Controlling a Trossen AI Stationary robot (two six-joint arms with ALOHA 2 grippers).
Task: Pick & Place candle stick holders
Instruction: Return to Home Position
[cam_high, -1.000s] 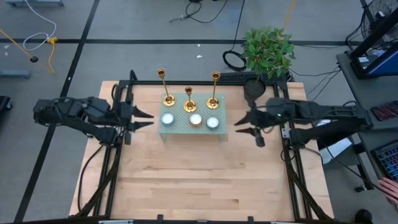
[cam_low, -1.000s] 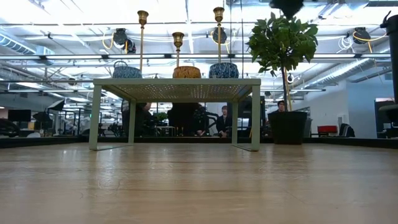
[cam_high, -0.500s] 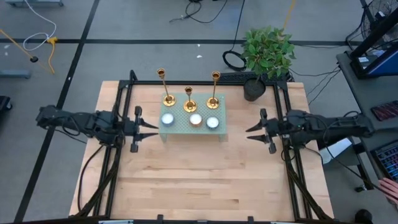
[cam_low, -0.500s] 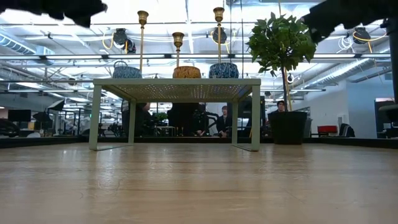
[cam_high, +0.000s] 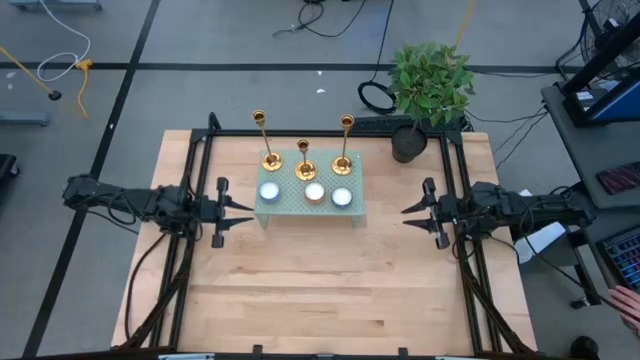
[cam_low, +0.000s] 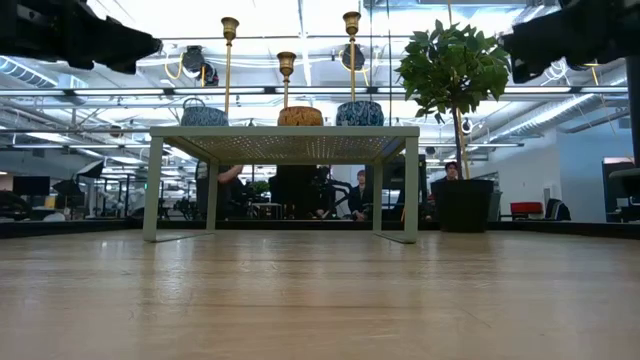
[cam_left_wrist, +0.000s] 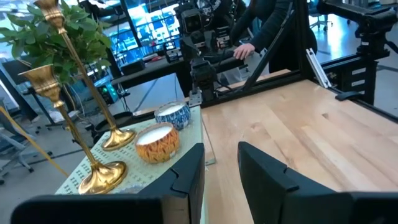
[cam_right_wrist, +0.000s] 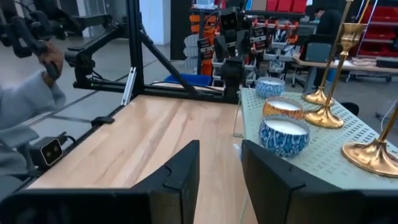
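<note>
Three gold candle stick holders stand upright on their round bases along the far side of a small pale green perforated stand. In the low view they rise above its top. My left gripper is open and empty, left of the stand, pointing at it; two holders show in its wrist view. My right gripper is open and empty, right of the stand, pointing at it. Both hang above the table top.
Three candle bowls sit on the stand's near side, in front of the holders. A potted plant stands at the far right corner. Black frame rails run along the edges. Bare wood lies near. A person's arm shows beyond the table.
Both grippers have gone down, the right has drawn back from the stand toward the table's right edge, and both have moved slightly toward the near edge. They have come into the low view from above. The holders have not moved.
</note>
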